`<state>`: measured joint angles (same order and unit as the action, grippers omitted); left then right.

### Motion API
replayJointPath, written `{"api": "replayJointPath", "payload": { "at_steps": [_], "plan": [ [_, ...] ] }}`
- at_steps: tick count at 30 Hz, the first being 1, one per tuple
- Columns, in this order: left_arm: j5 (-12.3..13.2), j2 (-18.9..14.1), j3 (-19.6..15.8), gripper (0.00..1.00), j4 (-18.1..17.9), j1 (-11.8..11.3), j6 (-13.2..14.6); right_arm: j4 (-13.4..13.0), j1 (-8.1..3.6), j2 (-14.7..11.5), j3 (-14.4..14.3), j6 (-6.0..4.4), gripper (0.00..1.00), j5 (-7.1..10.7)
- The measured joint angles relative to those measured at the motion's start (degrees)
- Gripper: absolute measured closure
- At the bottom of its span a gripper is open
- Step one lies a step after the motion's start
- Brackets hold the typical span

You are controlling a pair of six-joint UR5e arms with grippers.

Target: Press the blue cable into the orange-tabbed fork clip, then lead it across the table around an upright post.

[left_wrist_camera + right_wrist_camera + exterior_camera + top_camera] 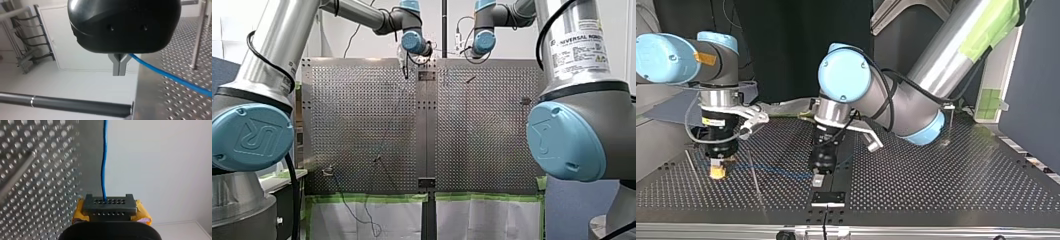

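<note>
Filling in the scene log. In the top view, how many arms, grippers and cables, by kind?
UR5e arms: 2 (my left arm, my right arm)
Grippers: 2 (my left gripper, my right gripper)
Cables: 1 (blue cable)
Total: 5

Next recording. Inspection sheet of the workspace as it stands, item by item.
Surface: perforated table, two panels, centre seam.
Job's things: blue cable running between the grippers; post upright beside it; orange-tabbed clip not made out.
Clutter: nothing seen.
Grippers: right gripper, yellow pads, shut on the cable; left gripper, fingertips together, cable leaving by the fingers' base.
Cables: black arm cable hanging at the front view's left.
Surroundings: green tape and white sheet at the table's edge.
</note>
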<state>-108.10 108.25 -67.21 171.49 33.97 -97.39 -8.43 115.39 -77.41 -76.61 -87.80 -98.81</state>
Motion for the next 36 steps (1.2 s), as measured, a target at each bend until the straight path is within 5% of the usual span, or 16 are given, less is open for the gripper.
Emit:
{"api": "replayJointPath", "payload": {
  "at_steps": [14,36],
  "plan": [
    [-0.45,7.15,7.74,1.00,4.31,3.51,-0.29,-0.06,-6.39,0.08,0.05,-1.25,1.00,3.40],
    [0.18,19.04,19.62,1.00,11.04,6.04,-0.88,-0.59,-10.32,4.04,1.56,-3.35,1.00,7.10]
  ]
}}
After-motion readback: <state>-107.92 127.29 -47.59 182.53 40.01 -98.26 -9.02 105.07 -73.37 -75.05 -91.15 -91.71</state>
